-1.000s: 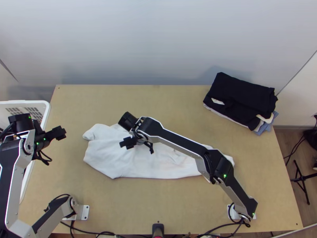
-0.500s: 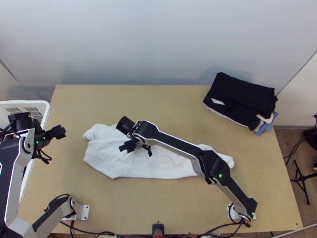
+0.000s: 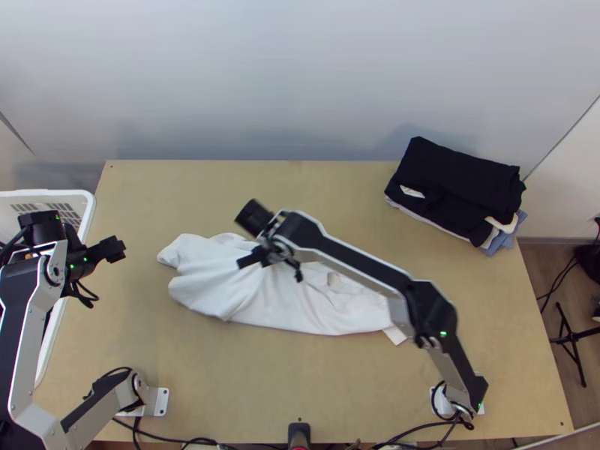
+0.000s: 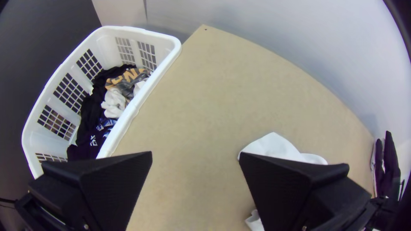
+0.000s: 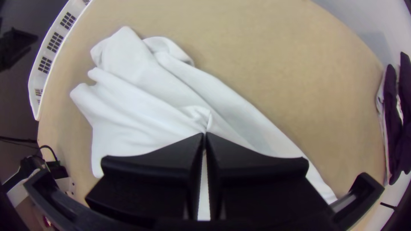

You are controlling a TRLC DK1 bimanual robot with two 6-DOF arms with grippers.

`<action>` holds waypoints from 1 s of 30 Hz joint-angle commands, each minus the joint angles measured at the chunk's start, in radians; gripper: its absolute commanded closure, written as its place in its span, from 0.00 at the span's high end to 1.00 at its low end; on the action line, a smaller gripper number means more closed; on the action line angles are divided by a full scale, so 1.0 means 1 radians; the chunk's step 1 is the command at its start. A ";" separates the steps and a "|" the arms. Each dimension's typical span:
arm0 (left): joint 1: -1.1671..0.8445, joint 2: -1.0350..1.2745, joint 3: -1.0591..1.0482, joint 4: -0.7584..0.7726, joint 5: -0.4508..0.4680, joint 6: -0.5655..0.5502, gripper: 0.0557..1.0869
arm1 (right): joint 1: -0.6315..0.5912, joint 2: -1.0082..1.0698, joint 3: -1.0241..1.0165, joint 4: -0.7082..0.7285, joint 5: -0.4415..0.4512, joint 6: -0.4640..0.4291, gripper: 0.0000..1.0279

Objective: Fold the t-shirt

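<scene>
Shirt (image 3: 289, 304): lying bunched and creased on the worktop (image 3: 315, 382), a long uneven strip.
Long axis: running mostly side to side, slanting; the end by the basket (image 3: 88, 214) is sitting farther from the arm bases, the other end is lying nearer them under the right arm.
Right hand (image 5: 204, 134): pressing together, pinching a small pucker of shirt; folds are converging at the tips. It's sitting over the basket-side half, not at an end.
Left hand (image 4: 195, 155): holding nothing, fingers standing spread. It's hanging beside the basket, apart from the shirt, off its basket-side end.
Nearer hand: right is already touching; left is facing the basket-side end.
Next move, my read: still opening out the cloth, no clean fold showing. Right is probably needing a pull across the long axis, away from the arm bases, to be widening the strip. Pulling along the axis is risking a tighter rope.
</scene>
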 commanded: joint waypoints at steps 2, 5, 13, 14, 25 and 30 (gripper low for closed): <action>-0.025 0.030 0.011 0.005 0.001 -0.009 0.96 | -0.102 -0.190 -0.150 0.000 0.005 -0.004 0.03; -0.056 0.037 0.011 -0.001 0.001 -0.009 0.96 | -0.137 -0.273 -0.228 0.000 0.005 -0.001 0.03; -0.168 0.037 0.008 -0.001 0.001 -0.003 0.96 | -0.243 -0.469 -0.415 0.001 0.005 0.000 0.03; -0.183 0.039 0.008 0.002 0.001 -0.006 0.96 | -0.257 -0.488 -0.432 0.001 0.005 0.000 0.03; -0.252 0.139 0.013 0.024 0.104 -0.044 0.96 | -0.339 -0.661 -0.573 0.003 0.005 0.000 0.03; -0.255 0.261 0.031 0.036 0.110 -0.058 0.96 | -0.361 -0.712 -0.610 0.003 0.005 0.000 0.03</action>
